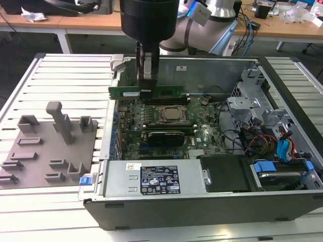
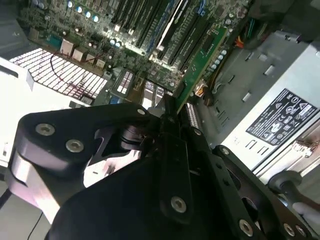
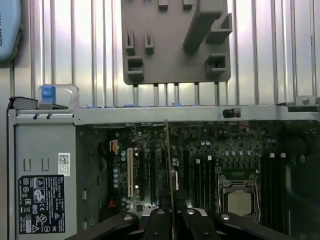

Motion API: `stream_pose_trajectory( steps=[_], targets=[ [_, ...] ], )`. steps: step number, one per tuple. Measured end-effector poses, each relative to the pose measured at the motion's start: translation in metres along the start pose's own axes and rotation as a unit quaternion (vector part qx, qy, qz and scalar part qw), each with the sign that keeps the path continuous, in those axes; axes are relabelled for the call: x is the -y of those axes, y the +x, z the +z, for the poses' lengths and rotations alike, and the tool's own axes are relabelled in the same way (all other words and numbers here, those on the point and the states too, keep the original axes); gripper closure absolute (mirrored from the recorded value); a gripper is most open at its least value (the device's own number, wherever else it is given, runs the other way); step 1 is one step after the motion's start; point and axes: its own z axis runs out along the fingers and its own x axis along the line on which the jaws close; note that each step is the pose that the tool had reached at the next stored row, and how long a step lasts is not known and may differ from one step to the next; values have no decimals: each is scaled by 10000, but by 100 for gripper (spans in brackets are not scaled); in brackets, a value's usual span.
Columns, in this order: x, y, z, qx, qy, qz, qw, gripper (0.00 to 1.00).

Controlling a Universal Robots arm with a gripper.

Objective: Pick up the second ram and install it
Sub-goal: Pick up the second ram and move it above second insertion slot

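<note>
Installing looks to be the step in hand. The hand (image 1: 146, 86) is clamped on the middle of the second ram (image 1: 169, 91) and holds the green stick level at upper centre of the exterior view, over the motherboard (image 1: 204, 135). Whether it touches a slot I cannot tell. Seating it, I judge, calls for squaring its lower edge with a slot.

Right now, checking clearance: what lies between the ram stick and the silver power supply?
In the exterior view, the processor socket and a black component lie between the second ram and the power supply.
</note>
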Motion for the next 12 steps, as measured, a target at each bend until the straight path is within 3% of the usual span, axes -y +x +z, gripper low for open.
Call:
stream_pose_trajectory(
  steps=[4,12],
  targets=[
    [97,-3,-2,0,0,0,10000,86],
    [418,-14,-11,0,-3,0,10000,86]
  ],
)
